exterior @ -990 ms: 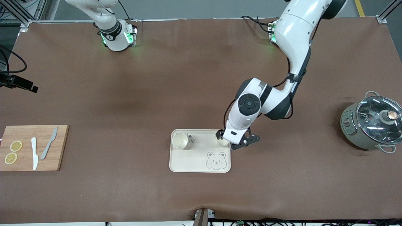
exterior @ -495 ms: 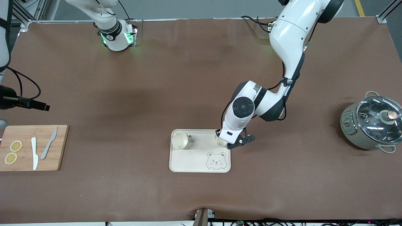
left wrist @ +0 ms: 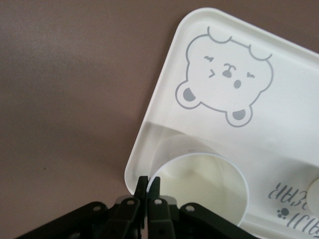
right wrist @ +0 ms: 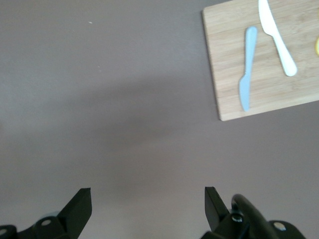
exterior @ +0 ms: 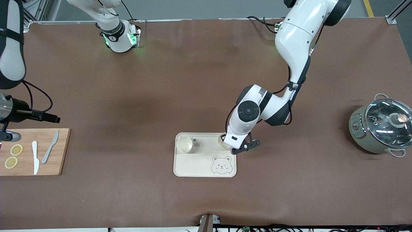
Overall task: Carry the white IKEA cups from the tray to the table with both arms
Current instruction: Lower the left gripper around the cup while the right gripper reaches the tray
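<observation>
One white cup [exterior: 184, 144] stands on the bear tray [exterior: 206, 164], in the corner farther from the front camera at the right arm's end. My left gripper [left wrist: 148, 183] is shut on the rim of the second white cup [left wrist: 199, 181]. It holds that cup upright in the tray's [left wrist: 294, 74] other corner farther from the front camera. The cup rests on the tray. In the front view the left hand [exterior: 236, 137] covers most of that cup [exterior: 221, 140]. My right gripper [right wrist: 148, 191] is open and empty over bare table beside the cutting board [right wrist: 269, 74].
A wooden cutting board [exterior: 32, 151] with two knives and lemon slices lies at the right arm's end. A grey-green pot with a glass lid [exterior: 381, 129] stands at the left arm's end. The right arm's wrist [exterior: 19, 111] shows above the board.
The left arm has lowered its gripper and shut it on the cup, over the tray corner. The right arm's wrist has moved toward the cutting board.
</observation>
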Controlling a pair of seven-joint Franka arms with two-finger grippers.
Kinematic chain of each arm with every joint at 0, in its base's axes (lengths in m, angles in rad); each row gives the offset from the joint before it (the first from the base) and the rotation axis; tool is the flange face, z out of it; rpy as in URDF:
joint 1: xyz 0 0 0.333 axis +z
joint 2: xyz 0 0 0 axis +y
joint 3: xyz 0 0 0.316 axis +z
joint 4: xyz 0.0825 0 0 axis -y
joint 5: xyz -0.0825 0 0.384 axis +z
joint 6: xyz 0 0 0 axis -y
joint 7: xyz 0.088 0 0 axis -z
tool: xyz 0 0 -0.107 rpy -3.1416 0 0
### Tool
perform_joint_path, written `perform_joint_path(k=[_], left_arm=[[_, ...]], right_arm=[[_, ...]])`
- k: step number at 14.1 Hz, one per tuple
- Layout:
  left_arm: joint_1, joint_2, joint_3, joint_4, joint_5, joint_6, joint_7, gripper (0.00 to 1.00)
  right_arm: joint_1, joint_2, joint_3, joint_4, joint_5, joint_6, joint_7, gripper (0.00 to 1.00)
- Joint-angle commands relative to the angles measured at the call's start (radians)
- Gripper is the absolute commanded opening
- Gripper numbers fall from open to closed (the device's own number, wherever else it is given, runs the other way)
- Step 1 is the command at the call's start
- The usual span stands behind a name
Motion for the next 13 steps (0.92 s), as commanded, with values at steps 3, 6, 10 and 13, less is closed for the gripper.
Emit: perform_joint_path(k=[3,6,10,13], left_arm=[[0.007,-0.079,0.008,-0.002,-0.008,-0.017,0.001,0.00],[0.027,-0.134,0.014,-0.002,-0.011,-0.052,0.002,0.00],[0.070,-0.213,0.014,-0.003,-0.008,-0.113,0.023,0.00],[0.118,-0.250,0.009,-0.003,-0.009,-0.202,0.082,0.00]], right_arm=[[0.088,0.053,0.001,0.022,0.086,0.071,0.124,1.00],[0.135,0.088,0.001,0.028,0.105,0.082,0.167,1.00],[0.236,0.146,0.001,0.029,0.148,0.175,0.415,1.00],[0.295,0.185,0.001,0.029,0.152,0.264,0.524,1.00]])
